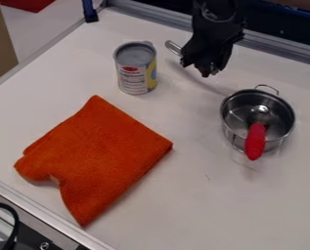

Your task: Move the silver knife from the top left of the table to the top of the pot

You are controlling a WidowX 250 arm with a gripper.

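One silver end, which we take to be the silver knife [173, 48], pokes out beside the gripper [203, 69] at about half past ten from its tip, near one o'clock on the table. The rest of it is hidden from us, and we cannot tell whether the gripper is clamped on it or merely hanging beside it.

Our step in hand, as we judge it, is securing that knife and starting the carry. If the hold isn't firm, we should settle it first, gripping near the balance point so neither end droops. Then we lift straight up before travelling, because the can [135, 71] stands close by at nine o'clock from the gripper, and a swinging end could knock it.

From there we go towards five o'clock, to the pot [232, 135], which sits at three o'clock on the table. We want enough height to pass over the rim and the wire loop [268, 87] near its half past twelve. The red handle [255, 142] crosses the pot's six o'clock side, so we'd keep off it. Smooth metal on a metal rim will likely slide or roll, so we should lower slowly, let both sides of the rim take the weight, and release gently.
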